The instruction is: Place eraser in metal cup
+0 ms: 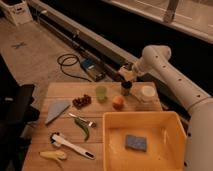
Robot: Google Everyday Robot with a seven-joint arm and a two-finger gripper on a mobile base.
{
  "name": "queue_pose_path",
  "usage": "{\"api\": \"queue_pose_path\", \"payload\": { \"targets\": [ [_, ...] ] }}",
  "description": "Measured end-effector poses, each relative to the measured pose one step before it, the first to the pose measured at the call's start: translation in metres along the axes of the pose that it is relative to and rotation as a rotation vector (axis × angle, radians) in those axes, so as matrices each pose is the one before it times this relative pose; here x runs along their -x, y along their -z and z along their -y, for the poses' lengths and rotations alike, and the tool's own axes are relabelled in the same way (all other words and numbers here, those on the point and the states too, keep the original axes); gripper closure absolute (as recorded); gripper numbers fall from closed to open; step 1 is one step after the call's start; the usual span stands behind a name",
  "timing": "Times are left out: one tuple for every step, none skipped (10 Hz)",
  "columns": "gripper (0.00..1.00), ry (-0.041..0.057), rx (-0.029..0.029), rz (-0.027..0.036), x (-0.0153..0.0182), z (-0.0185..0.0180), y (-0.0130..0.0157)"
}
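The metal cup (126, 89) stands small and dark grey at the back of the wooden table (65, 91), between a pale green cup (101, 93) and a white round container (147, 92). My gripper (126, 76) hangs straight above the metal cup, close to its rim. It is shut on a small pale block, the eraser (124, 73), which is held just over the cup's mouth. The white arm (165, 67) reaches in from the right.
An orange fruit (118, 102) lies just in front of the metal cup. Dark grapes (81, 101), a grey wedge (56, 111), a green chili (82, 128), a white-handled tool (70, 145) and a banana (52, 155) lie to the left. A yellow bin (172, 150) holds a blue sponge (135, 143).
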Motion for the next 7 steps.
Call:
{"api": "queue_pose_path", "payload": {
  "targets": [
    [1.00, -0.01623, 0.00134, -0.00070, -0.00273, 0.00179, -0.00237],
    [0.97, -0.02534, 0.00980, -0.00105, -0.00322, 0.00148, -0.00496],
    [0.89, -0.02036, 0.01659, -0.00433, -0.00504, 0.00135, -0.00569],
    [0.81, -0.01371, 0.01299, -0.00234, -0.00413, 0.00162, -0.00225],
    [0.70, -0.00703, 0.01738, -0.00194, -0.00222, -0.00132, -0.00205],
    [0.58, -0.00414, 0.01900, -0.00400, -0.00201, -0.00374, -0.00431],
    [0.50, -0.00231, 0.00956, -0.00488, -0.00169, -0.00215, -0.00252]
  ]
}}
